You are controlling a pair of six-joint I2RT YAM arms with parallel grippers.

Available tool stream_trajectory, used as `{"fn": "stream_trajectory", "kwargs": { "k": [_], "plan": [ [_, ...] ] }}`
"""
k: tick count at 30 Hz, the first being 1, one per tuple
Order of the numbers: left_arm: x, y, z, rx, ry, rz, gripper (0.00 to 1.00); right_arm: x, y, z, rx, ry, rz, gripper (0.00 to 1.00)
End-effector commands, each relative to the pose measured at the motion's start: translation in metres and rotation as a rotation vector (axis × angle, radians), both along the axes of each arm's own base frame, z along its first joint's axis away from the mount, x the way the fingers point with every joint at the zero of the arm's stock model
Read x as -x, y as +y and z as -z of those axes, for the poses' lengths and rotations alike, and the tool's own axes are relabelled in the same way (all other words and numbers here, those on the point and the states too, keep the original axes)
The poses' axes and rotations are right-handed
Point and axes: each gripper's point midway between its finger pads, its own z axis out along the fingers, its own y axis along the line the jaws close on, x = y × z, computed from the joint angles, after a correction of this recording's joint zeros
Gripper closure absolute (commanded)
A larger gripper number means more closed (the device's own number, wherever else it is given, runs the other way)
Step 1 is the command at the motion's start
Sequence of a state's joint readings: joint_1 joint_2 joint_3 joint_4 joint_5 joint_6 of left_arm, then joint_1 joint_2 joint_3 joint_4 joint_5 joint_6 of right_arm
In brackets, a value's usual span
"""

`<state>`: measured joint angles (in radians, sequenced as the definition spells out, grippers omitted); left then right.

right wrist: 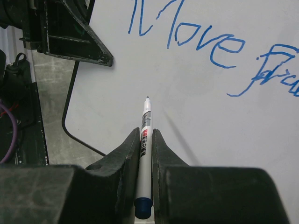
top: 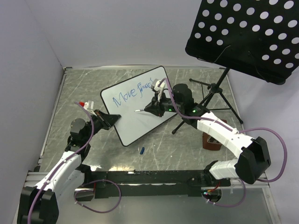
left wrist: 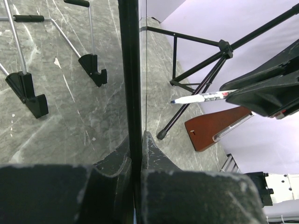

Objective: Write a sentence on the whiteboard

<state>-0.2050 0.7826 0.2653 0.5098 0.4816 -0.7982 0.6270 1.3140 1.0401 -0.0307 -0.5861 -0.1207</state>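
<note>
Bright, even, diffuse light; views mostly sharp.
Ahead of the right gripper (right wrist: pixel 145 133), the marker (right wrist: pixel 146 114) casts a faint soft shadow on the whiteboard (right wrist: pixel 210 116); foreground nearest both wrist lenses looks soft.

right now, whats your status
Left gripper shut on whiteboard rim. Right gripper shut on marker, tip near board. Sentence: one line. Tripod close by.

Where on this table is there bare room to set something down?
Bare tabletop lies far left, between the left wall and the whiteboard. A second patch sits in front of the board, between the blue cap and a foot of the tripod. Crowded: right of the board, where the right claw, marker, tripod legs and a brown block meet.
</note>
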Motion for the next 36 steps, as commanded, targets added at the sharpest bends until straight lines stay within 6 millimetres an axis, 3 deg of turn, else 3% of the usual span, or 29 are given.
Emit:
{"fn": "stream_trajectory", "kwargs": {
  "k": [1,36],
  "plan": [
    [0.005,-0.007,-0.029,0.013,-0.125,0.041,0.99,-0.009,0.008,-0.012,-0.034,-0.064,0.051,1.00],
    [0.007,-0.010,-0.029,0.017,-0.126,0.055,0.99,-0.013,0.012,0.005,-0.011,-0.047,0.073,1.00]
  ]
}}
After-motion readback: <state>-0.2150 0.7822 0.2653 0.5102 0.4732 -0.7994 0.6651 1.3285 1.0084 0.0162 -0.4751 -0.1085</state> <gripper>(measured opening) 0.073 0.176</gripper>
